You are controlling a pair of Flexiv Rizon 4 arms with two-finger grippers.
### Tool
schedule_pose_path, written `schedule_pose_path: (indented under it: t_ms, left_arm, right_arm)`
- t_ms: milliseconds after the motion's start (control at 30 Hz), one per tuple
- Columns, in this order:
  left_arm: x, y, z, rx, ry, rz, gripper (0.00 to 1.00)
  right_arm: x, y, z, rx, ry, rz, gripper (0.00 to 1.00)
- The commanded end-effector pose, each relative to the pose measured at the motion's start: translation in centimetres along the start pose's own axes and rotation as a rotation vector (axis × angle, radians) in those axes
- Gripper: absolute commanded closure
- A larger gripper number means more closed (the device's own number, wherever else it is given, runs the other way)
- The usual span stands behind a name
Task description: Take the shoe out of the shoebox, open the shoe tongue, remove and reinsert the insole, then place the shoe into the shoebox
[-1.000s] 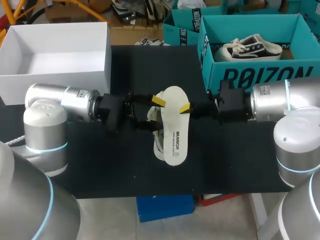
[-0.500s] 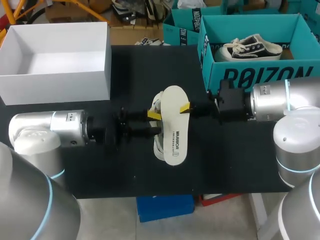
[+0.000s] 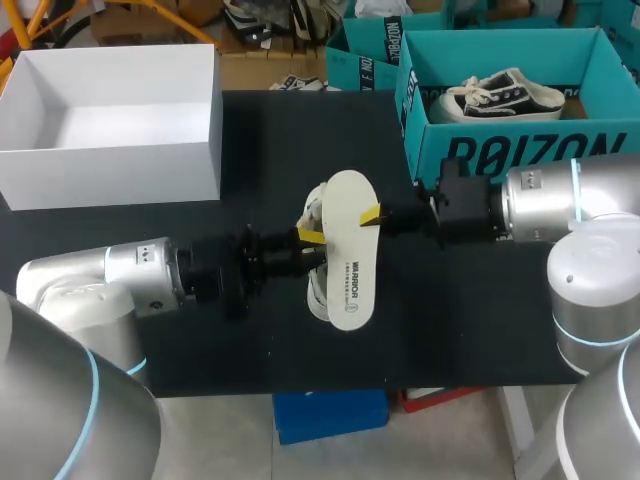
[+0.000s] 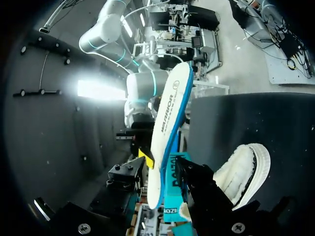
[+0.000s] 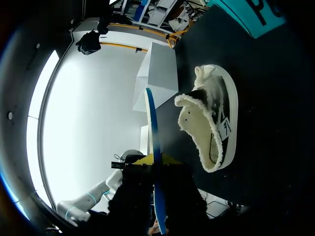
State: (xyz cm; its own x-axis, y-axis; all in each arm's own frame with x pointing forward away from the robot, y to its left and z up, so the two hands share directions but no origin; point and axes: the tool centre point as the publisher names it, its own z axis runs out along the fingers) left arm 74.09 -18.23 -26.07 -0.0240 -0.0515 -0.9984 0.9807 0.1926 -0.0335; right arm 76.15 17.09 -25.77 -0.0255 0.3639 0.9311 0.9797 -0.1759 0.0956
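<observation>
A white insole (image 3: 348,250) with a blue underside hangs above the black table, over a white fleece-lined shoe (image 3: 318,292) that stands on its sole. My right gripper (image 3: 372,216) is shut on the insole's right edge. In the right wrist view the insole (image 5: 151,123) stands edge-on between that gripper's (image 5: 155,160) yellow tips, with the shoe (image 5: 216,123) ahead. My left gripper (image 3: 312,236) pinches the insole's left edge. In the left wrist view the insole (image 4: 167,123) runs between the fingers of my left gripper (image 4: 165,163), one on each face. The shoe (image 4: 243,169) lies beside them.
An empty white box (image 3: 110,160) stands at the back left. A teal shoebox (image 3: 520,150) at the back right holds a black-and-white sneaker (image 3: 500,95). My right arm lies just in front of it. A second teal box (image 3: 365,50) sits further back.
My left arm has swung toward the table's front edge, and its gripper has narrowed from wide open onto the insole's left edge. The right arm and the insole have stayed put.
</observation>
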Motion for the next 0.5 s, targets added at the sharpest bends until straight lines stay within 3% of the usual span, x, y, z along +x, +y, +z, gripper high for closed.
schedule_pose_path:
  t_ms: [33,367,500]
  left_arm:
    - [0.2,0.0,0.4,-0.058,-0.001,0.005,0.62]
    - [-0.3,0.4,1.3,-0.052,-0.038,0.015,0.64]
    - [-0.3,0.4,1.7,-0.041,-0.044,0.011,0.82]
  right_arm:
    - [-0.1,-0.3,-0.1,-0.007,-0.001,0.001,1.00]
    - [0.0,-0.3,-0.2,-0.008,-0.001,0.003,1.00]
    - [0.0,-0.4,-0.2,-0.008,-0.003,0.004,1.00]
